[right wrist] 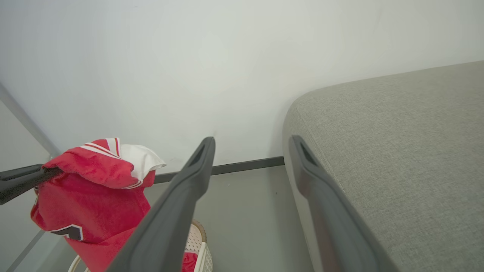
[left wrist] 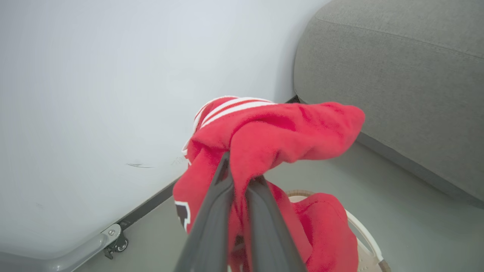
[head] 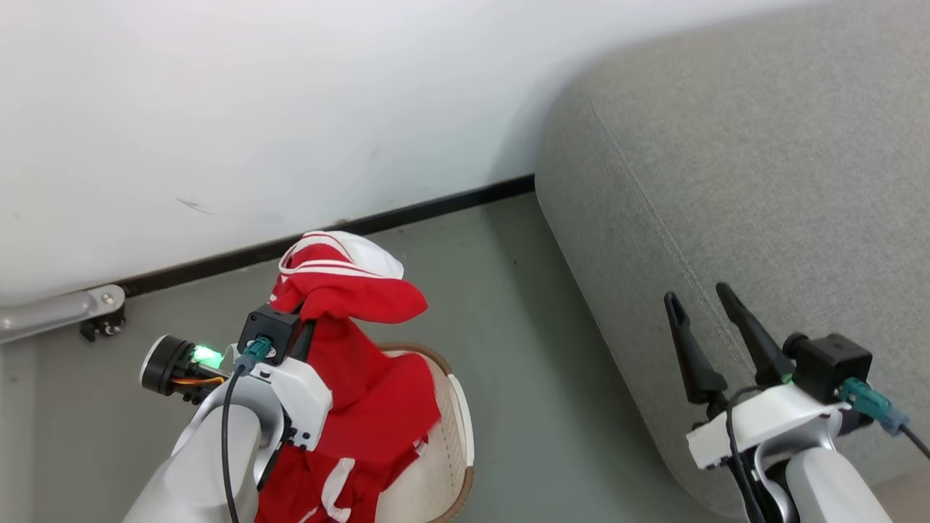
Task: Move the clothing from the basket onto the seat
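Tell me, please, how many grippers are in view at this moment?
2. The left gripper, at the lower left, is shut on clothing that hangs into the basket; the right gripper, at the lower right, stands open and empty by the seat's edge.

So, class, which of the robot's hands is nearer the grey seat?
Right. The right hand is open at the edge of the seat; the left hand, shut on the clothing above the basket, is across the floor from it.

Left pincer [left wrist: 240,173] tips buried in clothing [left wrist: 280,128], basket [head: 456,428] mostly covered and cut off below, seat [head: 763,181] cropped at right.
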Controlling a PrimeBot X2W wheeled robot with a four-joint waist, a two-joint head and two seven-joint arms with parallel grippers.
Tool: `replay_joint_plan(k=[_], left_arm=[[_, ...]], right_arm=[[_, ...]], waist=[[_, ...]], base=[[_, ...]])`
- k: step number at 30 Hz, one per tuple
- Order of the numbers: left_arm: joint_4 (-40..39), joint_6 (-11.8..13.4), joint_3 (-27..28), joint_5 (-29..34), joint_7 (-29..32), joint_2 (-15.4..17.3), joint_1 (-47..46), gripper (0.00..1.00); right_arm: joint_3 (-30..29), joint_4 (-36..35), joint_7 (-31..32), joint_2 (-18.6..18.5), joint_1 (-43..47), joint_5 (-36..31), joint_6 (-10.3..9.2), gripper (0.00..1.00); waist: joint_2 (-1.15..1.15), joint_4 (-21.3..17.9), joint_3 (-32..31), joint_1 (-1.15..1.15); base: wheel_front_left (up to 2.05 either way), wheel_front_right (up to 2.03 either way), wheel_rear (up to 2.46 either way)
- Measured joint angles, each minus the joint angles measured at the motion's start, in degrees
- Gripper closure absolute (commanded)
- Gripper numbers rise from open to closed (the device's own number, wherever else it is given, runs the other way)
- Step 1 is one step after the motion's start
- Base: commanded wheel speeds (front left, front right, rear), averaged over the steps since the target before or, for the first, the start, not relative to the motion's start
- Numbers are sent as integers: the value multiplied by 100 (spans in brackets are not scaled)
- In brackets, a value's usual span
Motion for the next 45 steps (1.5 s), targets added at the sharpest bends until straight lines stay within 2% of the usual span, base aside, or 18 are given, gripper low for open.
replay_joint_plan(k=[4, 21, 29, 36, 45], left_arm=[[-469, 99, 129, -48, 0, 1, 188, 100], [-2428, 171, 527, -266, -7, -47, 996, 100], [-3303, 103, 648, -361, -16, -124, 1249, 100], [-3633, 18, 705, -412, -23, -136, 1669, 100], [-4208, -40, 801, -412, -23, -140, 1733, 100]], right_arm=[[-1, 14, 0, 0, 148, -14, 0, 0], [9, 37, 0, 0, 536, -165, 0, 0], [14, -36, 0, 0, 647, -188, 0, 0], [-7, -243, 0, 1, 755, -212, 0, 0], [11, -561, 0, -1, 859, -241, 0, 0]], waist=[[0, 80, -172, 0], [0, 429, -738, 0], [0, 564, -904, 0], [0, 660, -1047, 0], [0, 734, -1126, 0]], base=[[0, 0, 0], [0, 0, 0], [0, 0, 0], [0, 0, 0], [0, 0, 0]])
